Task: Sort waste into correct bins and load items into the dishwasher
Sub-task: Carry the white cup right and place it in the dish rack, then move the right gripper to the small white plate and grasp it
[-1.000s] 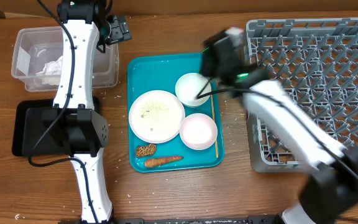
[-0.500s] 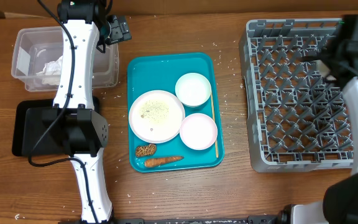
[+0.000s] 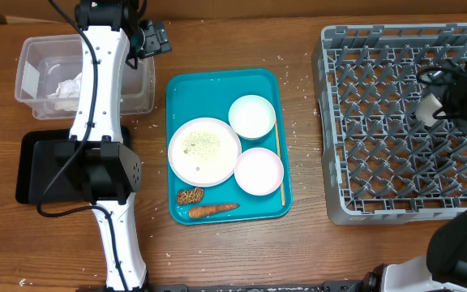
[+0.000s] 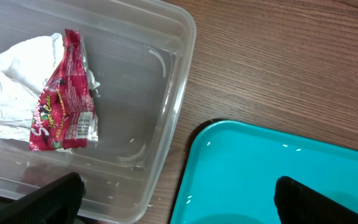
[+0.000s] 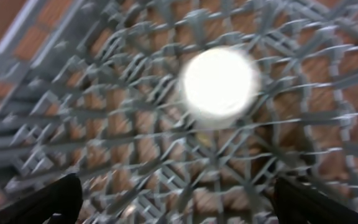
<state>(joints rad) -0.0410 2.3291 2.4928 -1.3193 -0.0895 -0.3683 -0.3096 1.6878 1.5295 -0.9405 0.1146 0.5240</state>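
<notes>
White cup (image 5: 219, 87) down among the pegs of the dishwasher rack (image 3: 379, 162), towards its right side. Looks like the loading step, with cup placement about done. Calls next for a reach across to the teal tray (image 3: 181, 89) for a bowl (image 3: 252, 116), taken at the rim. Right gripper (image 5: 179, 202) spread wide above the cup, touching nothing. Left gripper (image 4: 179, 202) likewise wide and empty, over the clear tub (image 4: 148, 112) edge.

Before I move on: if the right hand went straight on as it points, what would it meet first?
Most likely the small white cup sitting in the grey dish rack, straight ahead of the right hand; the view is blurred, so depth is uncertain.
</notes>
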